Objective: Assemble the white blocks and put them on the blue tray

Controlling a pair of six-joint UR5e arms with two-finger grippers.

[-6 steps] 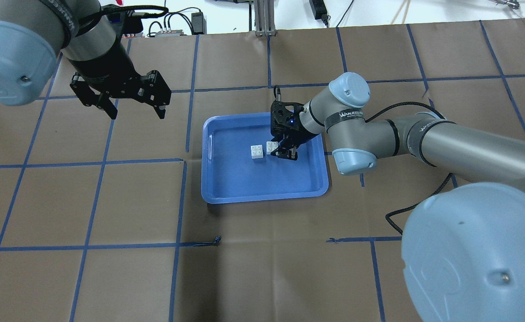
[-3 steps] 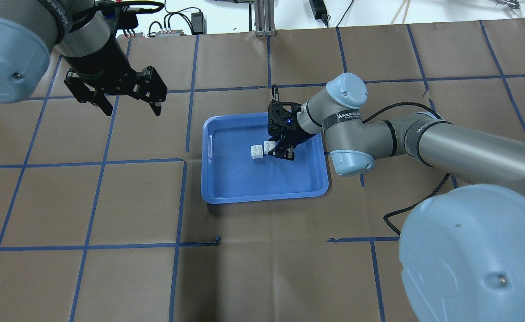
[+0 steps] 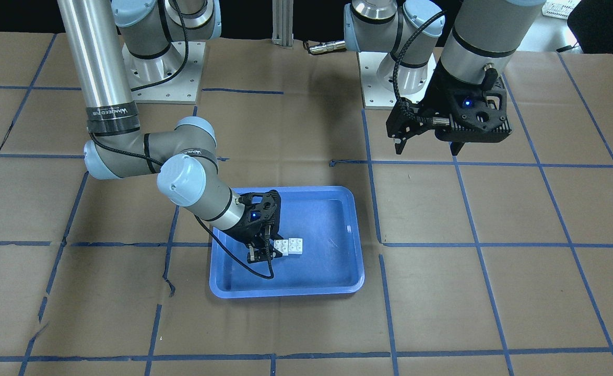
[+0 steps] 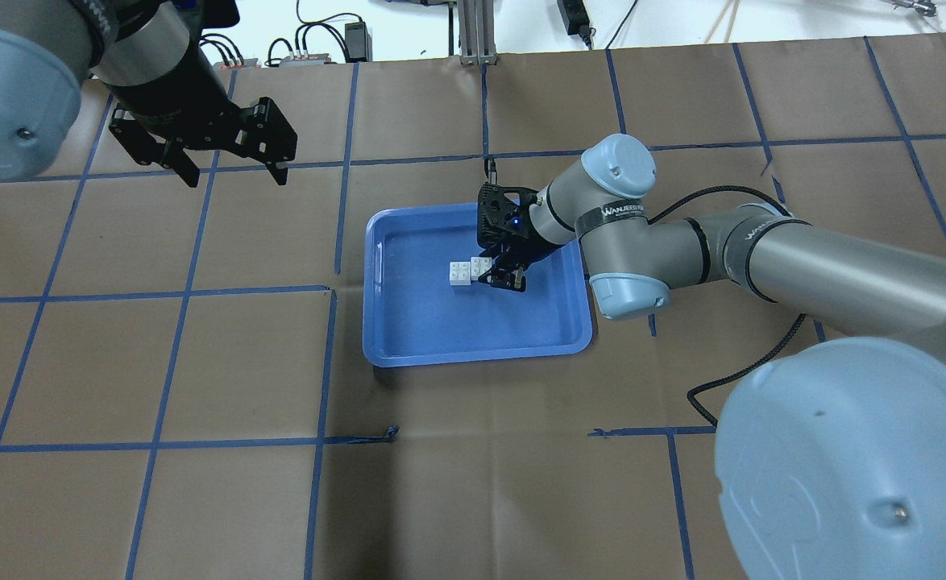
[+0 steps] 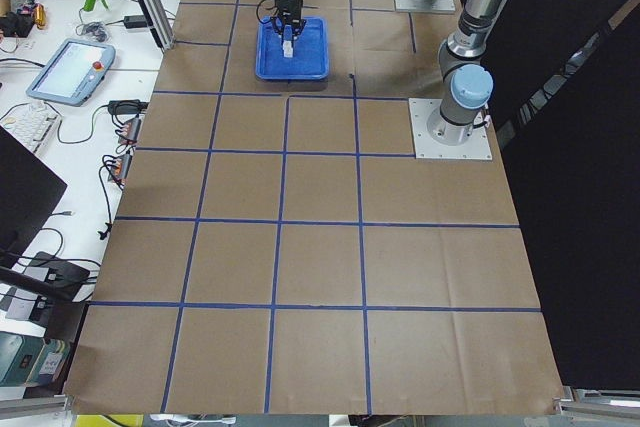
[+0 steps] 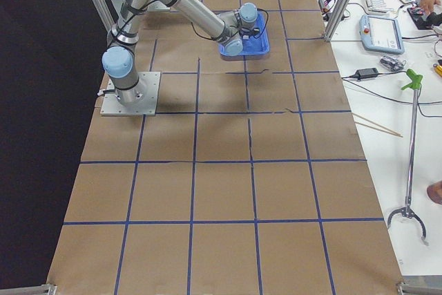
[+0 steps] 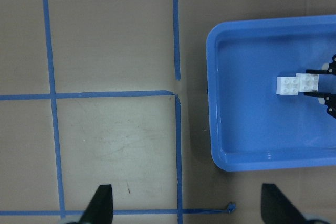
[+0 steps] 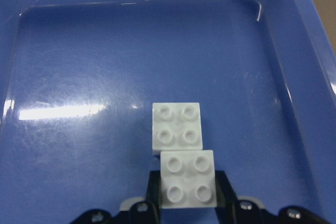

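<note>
The blue tray [image 4: 473, 334] lies mid-table. One white block [image 4: 460, 275] rests on its floor. My right gripper [image 4: 494, 274] is low inside the tray, shut on the second white block [image 4: 481, 263]. In the right wrist view the held block [image 8: 188, 179] sits between the fingers. It overlaps the near edge of the resting block [image 8: 176, 128]. I cannot tell if they are joined. My left gripper [image 4: 231, 165] hangs open and empty, high above the table, far left of the tray. Its open tips show in its wrist view [image 7: 189, 208].
Brown paper with a blue tape grid covers the table [image 4: 199, 362]. The right arm's elbow [image 4: 622, 234] and its cable [image 4: 747, 362] lie right of the tray. Cables and power bricks [image 4: 328, 40] sit past the far edge.
My left gripper has stayed high up and to the far left, away from the tray. My right gripper has shifted the held block slightly left, up against the resting block.
</note>
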